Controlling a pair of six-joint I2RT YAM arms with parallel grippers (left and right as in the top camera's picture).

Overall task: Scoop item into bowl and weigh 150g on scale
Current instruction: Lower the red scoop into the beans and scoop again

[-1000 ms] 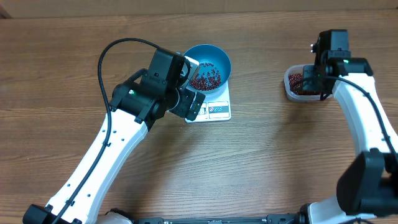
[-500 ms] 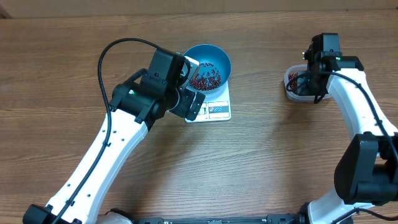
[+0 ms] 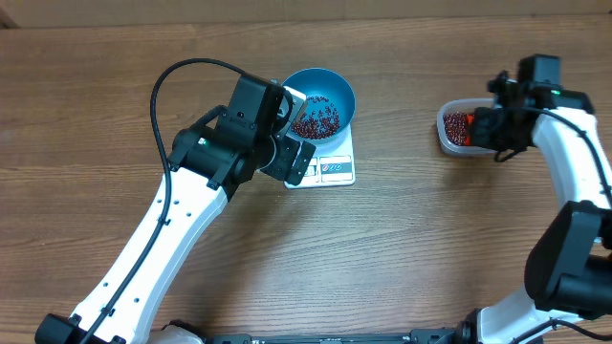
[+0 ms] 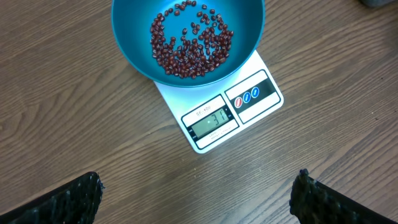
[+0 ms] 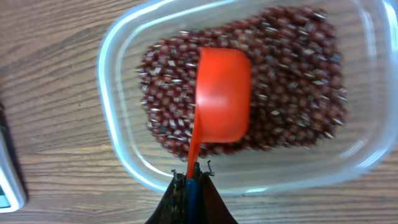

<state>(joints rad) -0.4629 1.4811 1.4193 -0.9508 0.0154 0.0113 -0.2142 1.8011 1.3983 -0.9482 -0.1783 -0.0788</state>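
right gripper [image 5: 189, 180]: clamped on scoop [image 5: 222, 102] handle | beans [image 5: 292, 74]: in tub [image 5: 118, 155] just ahead, probably loose, light, rolling; lift by scoop only | left gripper [image 4: 199, 199]: spread wide, empty, bowl [image 4: 249, 18] on scale [image 4: 261, 102] ahead

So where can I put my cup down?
Bare wood lies between the scale and the clear tub, and across the front middle. Crowded around the bowl under the left arm, and at the tub, where the scoop is.
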